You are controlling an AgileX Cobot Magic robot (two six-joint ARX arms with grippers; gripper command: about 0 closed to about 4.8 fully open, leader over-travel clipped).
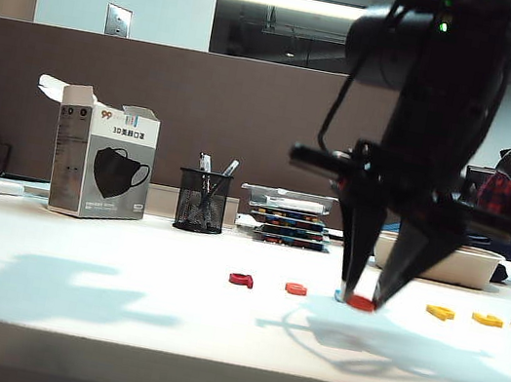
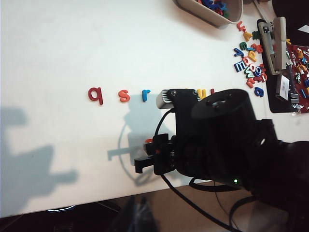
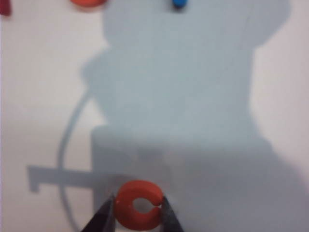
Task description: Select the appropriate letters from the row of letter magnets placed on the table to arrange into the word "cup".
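- The mask box [image 1: 102, 164] at the back left of the table [image 1: 116, 305] has a black face mask printed on it and a line of print above, with "3D" legible; its top flap stands open.
- The letter magnets in the left wrist view read as a dark red "q" [image 2: 95, 94], an orange "s" [image 2: 124, 95] and a small blue "r" [image 2: 146, 95], set in a row.
- A black mesh pen cup [image 1: 201, 201] holds several pens. A pale tray [image 2: 210, 12] holds loose coloured letters, and more lie scattered beside it.
- The orange-red "c" [image 3: 139, 204] is flat, thick-stroked and glossy, held just above the table in front of the row, in the arm's shadow.
- The right gripper [image 3: 137, 215] points down at the table, its two dark fingertips [image 3: 104, 217] clamped on either side of the "c".
- Two yellow letters [image 1: 440, 312] lie farther right in the row.
- The left gripper is shut on nothing.
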